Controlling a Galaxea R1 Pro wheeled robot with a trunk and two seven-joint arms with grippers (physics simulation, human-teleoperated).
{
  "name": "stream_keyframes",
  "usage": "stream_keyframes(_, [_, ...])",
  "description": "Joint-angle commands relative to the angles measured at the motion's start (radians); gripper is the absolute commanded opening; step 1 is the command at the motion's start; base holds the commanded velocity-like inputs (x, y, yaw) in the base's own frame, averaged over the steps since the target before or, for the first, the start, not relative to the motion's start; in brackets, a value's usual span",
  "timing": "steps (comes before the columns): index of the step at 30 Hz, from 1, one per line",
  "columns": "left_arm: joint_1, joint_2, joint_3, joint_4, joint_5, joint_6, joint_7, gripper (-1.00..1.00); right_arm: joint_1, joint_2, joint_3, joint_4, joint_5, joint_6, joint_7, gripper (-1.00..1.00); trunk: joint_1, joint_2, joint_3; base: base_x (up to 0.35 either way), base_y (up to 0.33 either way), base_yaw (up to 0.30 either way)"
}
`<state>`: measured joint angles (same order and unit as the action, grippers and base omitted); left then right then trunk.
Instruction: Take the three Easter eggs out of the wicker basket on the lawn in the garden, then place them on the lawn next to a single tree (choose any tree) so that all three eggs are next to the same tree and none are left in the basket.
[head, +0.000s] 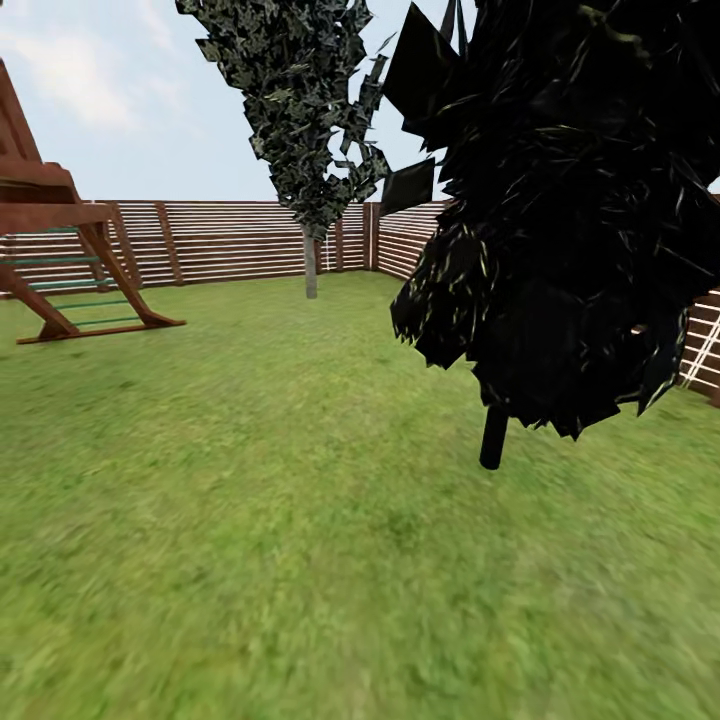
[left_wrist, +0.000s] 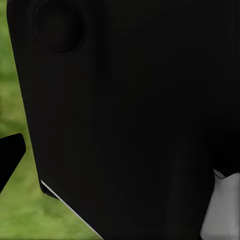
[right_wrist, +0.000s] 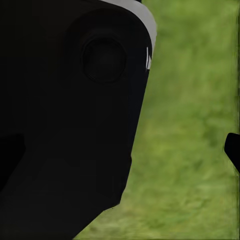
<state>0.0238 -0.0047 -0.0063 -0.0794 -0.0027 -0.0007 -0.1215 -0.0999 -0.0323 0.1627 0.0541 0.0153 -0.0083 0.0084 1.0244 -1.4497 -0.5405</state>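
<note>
Looking forward, the head view takes in the mottled green lawn (head: 300, 520) of the fenced garden, with a near-black cone-shaped tree (head: 560, 220) close at the right, its top cut off, a second dark narrow tree (head: 312, 110) by the brown slatted wooden fence (head: 230, 240), and a reddish wooden play frame (head: 60, 250) cut off at the left edge. Across the left wrist view a black robot body panel (left_wrist: 130, 120) hides nearly everything but blurred grass, so I cannot tell how those jaws stand. Over on the right wrist view another black housing (right_wrist: 65, 125) covers half the picture above blurred grass, and the jaws' state cannot be told either.
</note>
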Motion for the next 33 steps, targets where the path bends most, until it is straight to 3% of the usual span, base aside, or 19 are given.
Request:
stream_keyframes(1, [0.001, 0.0, 0.0, -0.002, 0.0, 0.0, -0.002, 1.0, -0.001, 0.0, 0.005, 0.003, 0.002, -0.001, 0.001, 1.0, 0.001, 0.0, -0.001, 0.336, 0.0, 0.258])
stream_keyframes(12, [0.001, -0.001, -0.004, -0.001, -0.004, -0.001, -0.001, 1.0, -0.001, 0.0, 0.006, 0.003, 0.003, -0.001, 0.001, 1.0, 0.001, 0.0, -0.001, 0.31, 0.0, 0.124])
stream_keyframes(33, [0.001, 0.004, -0.001, 0.0, -0.004, 0.0, 0.003, 1.0, -0.001, -0.008, 0.004, 0.001, -0.003, -0.001, -0.002, 1.0, 0.001, 0.0, -0.001, 0.011, 0.0, 0.0])
